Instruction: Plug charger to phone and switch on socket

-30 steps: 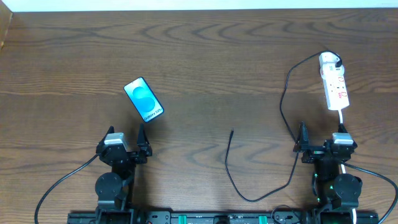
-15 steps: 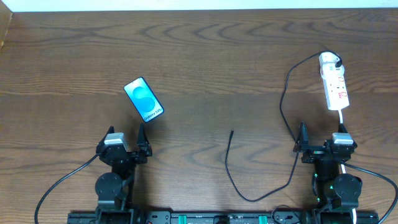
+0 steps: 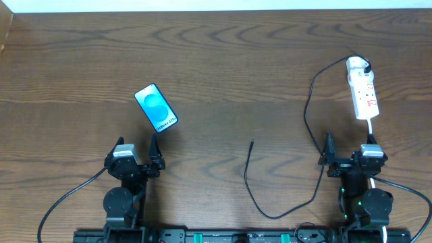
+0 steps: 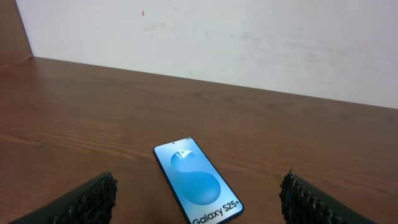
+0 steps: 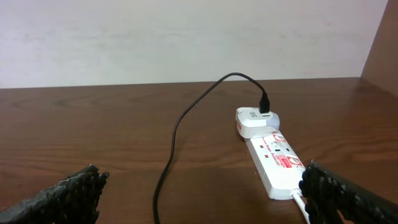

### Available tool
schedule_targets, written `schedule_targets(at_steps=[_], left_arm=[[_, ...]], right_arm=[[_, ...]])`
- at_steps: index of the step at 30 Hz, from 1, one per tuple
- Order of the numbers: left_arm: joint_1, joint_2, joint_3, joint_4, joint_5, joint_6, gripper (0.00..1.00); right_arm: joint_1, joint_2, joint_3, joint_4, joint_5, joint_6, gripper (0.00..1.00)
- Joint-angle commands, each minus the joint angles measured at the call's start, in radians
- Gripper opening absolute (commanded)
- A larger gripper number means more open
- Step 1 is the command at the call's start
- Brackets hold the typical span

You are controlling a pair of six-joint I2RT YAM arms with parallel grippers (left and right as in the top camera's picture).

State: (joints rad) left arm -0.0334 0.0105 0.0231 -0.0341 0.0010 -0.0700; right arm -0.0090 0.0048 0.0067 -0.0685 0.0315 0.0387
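On the left side of the wooden table [image 3: 223, 61], the Galaxy S25+ phone [image 3: 156, 108] lies flat, screen lit, angled, just ahead of the left gripper [image 3: 138, 148], whose fingers are spread wide w/ nothing btwn them. Over on the right, the white power strip [image 3: 362, 91] sits ahead of the right gripper [image 3: 349, 150], which is spread all the way too and holding nothing. The charger's white plug [image 3: 358, 65] is seated in the strip's far end, and the black charger cable [image 3: 307, 115] loops back past that gripper, then ends w/ its small tip [image 3: 252, 142] lying loose mid-table, well apart from the phone.
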Motion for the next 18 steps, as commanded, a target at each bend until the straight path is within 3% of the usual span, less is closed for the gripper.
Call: schedule_targets(at_steps=[1, 18], left_arm=[[0.006, -0.006, -0.019, -0.039, -0.013, 0.014, 0.84], [0.006, -0.006, -0.019, -0.037, -0.013, 0.014, 0.84]], right_arm=[[-0.003, 0.000, -0.001, -0.003, 0.011, 0.009, 0.99], [-0.003, 0.000, -0.001, -0.003, 0.011, 0.009, 0.99]])
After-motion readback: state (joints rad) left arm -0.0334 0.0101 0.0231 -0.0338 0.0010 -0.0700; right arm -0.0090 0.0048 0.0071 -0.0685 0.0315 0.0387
